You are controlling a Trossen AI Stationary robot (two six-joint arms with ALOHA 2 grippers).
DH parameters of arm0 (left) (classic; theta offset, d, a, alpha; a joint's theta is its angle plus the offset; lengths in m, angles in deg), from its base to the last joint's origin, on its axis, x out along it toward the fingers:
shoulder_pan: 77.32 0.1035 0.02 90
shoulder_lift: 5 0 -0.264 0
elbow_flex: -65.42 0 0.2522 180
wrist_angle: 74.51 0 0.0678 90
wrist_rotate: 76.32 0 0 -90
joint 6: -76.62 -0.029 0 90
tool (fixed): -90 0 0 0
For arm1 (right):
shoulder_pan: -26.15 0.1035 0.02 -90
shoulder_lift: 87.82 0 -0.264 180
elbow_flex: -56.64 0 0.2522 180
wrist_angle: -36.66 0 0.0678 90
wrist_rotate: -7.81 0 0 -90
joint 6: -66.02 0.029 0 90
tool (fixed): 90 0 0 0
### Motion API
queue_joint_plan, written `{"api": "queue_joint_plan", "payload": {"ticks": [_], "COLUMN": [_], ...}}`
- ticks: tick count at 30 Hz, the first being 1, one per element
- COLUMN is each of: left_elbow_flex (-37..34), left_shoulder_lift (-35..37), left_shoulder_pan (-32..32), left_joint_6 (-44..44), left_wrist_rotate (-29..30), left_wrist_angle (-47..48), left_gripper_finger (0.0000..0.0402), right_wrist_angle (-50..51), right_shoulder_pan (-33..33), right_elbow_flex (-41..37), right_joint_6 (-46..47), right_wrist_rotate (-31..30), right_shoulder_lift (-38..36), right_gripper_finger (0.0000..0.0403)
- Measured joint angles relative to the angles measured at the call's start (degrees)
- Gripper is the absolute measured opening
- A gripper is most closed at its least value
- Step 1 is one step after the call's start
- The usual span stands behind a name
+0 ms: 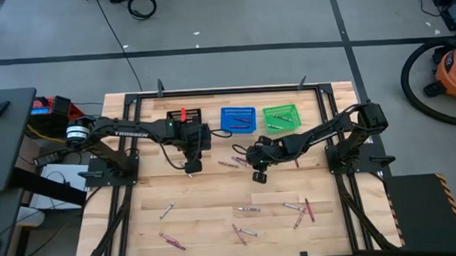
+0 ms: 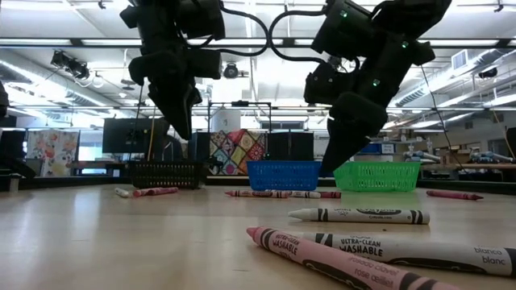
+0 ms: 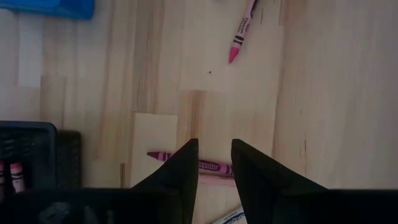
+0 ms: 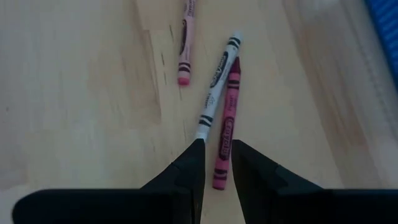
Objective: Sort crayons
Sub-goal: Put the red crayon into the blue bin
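- Pale wooden plank tabletop [image 1: 216, 213] carries everything; places below are given relative to the blue mesh basket [image 1: 238, 118] at its far edge.
- Nearest the low camera, well short of the blue basket, lie a pink crayon [image 2: 322, 262] and two white paper-wrapped crayons [image 2: 359, 215], the pink one touching the longer white one.
- More loose crayons [image 1: 246, 231] are scattered over the near half of the table in the high view, well apart from the blue basket.
- Left gripper [image 1: 193, 167] hangs above the wood, near-left of the blue basket; its dark fingers [image 3: 186, 174] stand a narrow gap apart with nothing between them, over a magenta crayon [image 3: 211, 167] lying flat.
- Right gripper [image 1: 259, 176] hangs just in front of the blue basket; its fingers [image 4: 193, 168] are likewise slightly parted and empty, above a white crayon [image 4: 217, 84] and a magenta crayon [image 4: 227, 134] lying side by side, with a pale pink crayon [image 4: 184, 46] close by.
- Black mesh basket [image 1: 183, 118] sits left of the blue one with red crayons [image 1: 183, 113] inside.
- Blue basket holds at least one thin stick.
- Green mesh basket [image 1: 281, 116] sits right of it with a few sticks inside.
- Beyond the table, a grey floor with dark tape lines [image 1: 209, 49], an orange vacuum [image 1: 455, 72], and a bright workshop hall with strip lights [image 2: 258, 40].
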Motion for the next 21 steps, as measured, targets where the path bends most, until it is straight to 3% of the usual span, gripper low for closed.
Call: {"api": "queue_joint_plan", "payload": {"ticks": [21], "left_elbow_flex": [0.0], "left_shoulder_lift": [0.0], "left_shoulder_pan": [1.8], "left_joint_6": [-1.6], "left_wrist_rotate": [1.4], "left_wrist_angle": [-1.2], "left_gripper_finger": [0.0107], "right_wrist_angle": [0.7], "right_shoulder_pan": [-1.1], "right_elbow_flex": [0.0], "right_joint_6": [0.1], "right_wrist_rotate": [-1.6], "right_shoulder_lift": [2.6], "right_gripper_finger": [0.0087]}}
